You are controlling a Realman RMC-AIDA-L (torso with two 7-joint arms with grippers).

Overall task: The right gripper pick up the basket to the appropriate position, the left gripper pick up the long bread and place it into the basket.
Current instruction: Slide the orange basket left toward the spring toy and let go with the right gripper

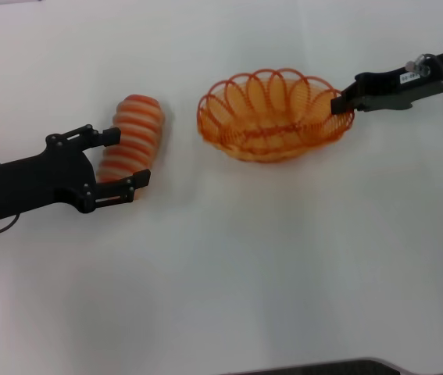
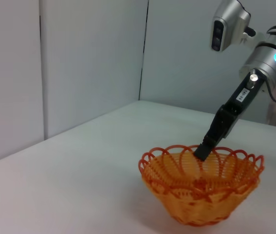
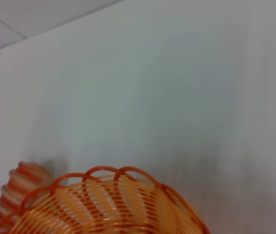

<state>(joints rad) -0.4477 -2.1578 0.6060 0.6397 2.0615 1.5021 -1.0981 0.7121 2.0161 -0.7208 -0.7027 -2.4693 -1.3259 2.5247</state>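
Observation:
The long bread (image 1: 133, 134), ribbed orange and cream, lies on the white table at the left. My left gripper (image 1: 128, 160) is open, with both fingers above the bread's left edge. The orange wire basket (image 1: 272, 117) sits right of the bread. My right gripper (image 1: 338, 104) is shut on its right rim. The left wrist view shows the basket (image 2: 201, 192) with the right gripper (image 2: 203, 150) clamped on its far rim. The right wrist view shows the basket's rim (image 3: 103, 202) and, beyond it, one end of the bread (image 3: 16, 192).
The white table (image 1: 244, 273) stretches bare in front of both arms. A dark edge (image 1: 323, 367) marks its front. Grey wall panels (image 2: 79, 63) stand behind the table in the left wrist view.

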